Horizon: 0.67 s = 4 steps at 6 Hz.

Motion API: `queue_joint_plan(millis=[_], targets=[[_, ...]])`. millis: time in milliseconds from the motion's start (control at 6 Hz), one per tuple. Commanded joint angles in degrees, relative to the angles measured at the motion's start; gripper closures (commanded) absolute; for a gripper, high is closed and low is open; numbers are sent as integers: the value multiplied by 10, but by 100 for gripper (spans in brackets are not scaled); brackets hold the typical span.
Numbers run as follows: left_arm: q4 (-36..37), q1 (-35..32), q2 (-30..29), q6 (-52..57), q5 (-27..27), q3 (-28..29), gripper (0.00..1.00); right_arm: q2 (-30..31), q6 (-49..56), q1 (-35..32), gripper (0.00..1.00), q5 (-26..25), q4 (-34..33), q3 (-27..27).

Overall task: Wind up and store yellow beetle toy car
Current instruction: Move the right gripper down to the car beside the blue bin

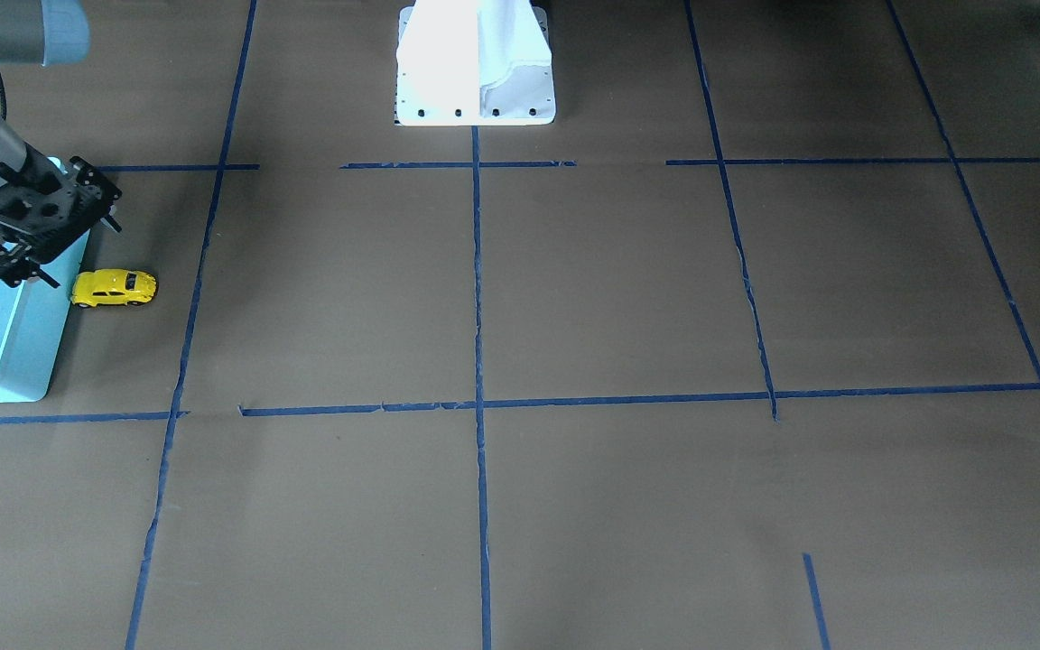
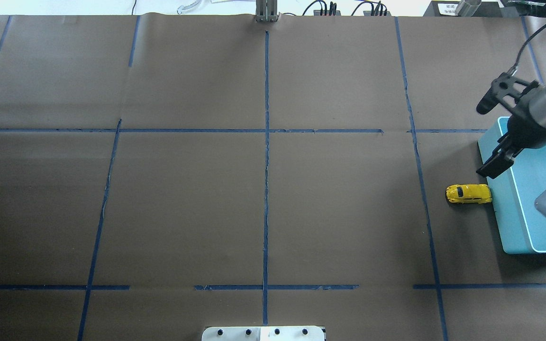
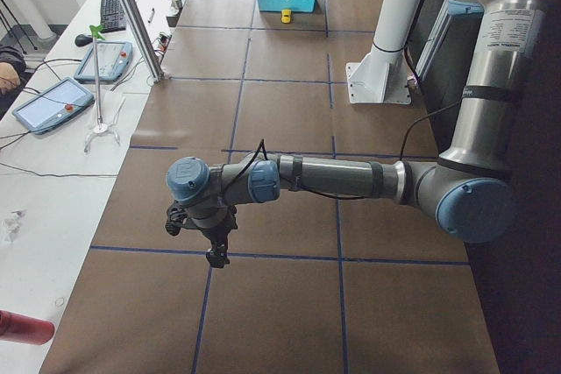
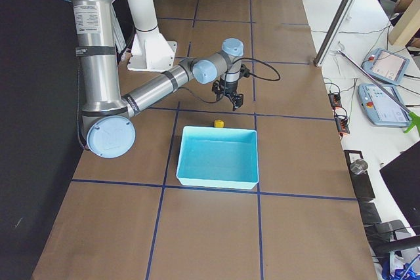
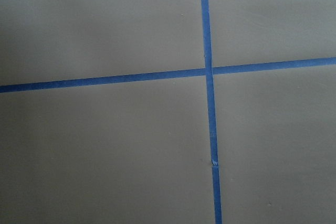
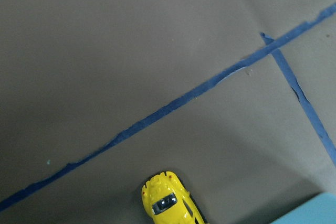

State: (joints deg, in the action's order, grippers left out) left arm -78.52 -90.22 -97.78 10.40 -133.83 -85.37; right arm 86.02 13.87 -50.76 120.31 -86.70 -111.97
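Note:
The yellow beetle toy car [image 1: 114, 288] stands on its wheels on the brown table, right against the outer side wall of the light blue bin [image 1: 10, 361]. It also shows in the overhead view [image 2: 468, 193], the right side view [image 4: 218, 123] and at the bottom of the right wrist view [image 6: 170, 203]. My right gripper [image 2: 488, 171] hovers over the bin's [image 2: 514, 227] rim, just beyond the car, open and empty. My left gripper [image 3: 215, 247] hangs over bare table far from the car. It is open.
The white robot base [image 1: 475, 63] stands at the table's middle edge. Blue tape lines cross the brown table [image 2: 263, 189]. A metal post [image 2: 267, 12] stands at the far edge. Tablets and cables lie on the side desk [image 4: 384, 96].

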Motion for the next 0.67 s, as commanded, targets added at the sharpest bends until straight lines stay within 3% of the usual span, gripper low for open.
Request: queue_joint_plan(millis=[0, 500], targets=[[0, 0, 0, 0, -6, -1, 0, 26, 119, 33, 0, -17, 107, 59], [0, 0, 0, 0, -7, -3, 0, 80, 168, 67, 0, -40, 138, 41]])
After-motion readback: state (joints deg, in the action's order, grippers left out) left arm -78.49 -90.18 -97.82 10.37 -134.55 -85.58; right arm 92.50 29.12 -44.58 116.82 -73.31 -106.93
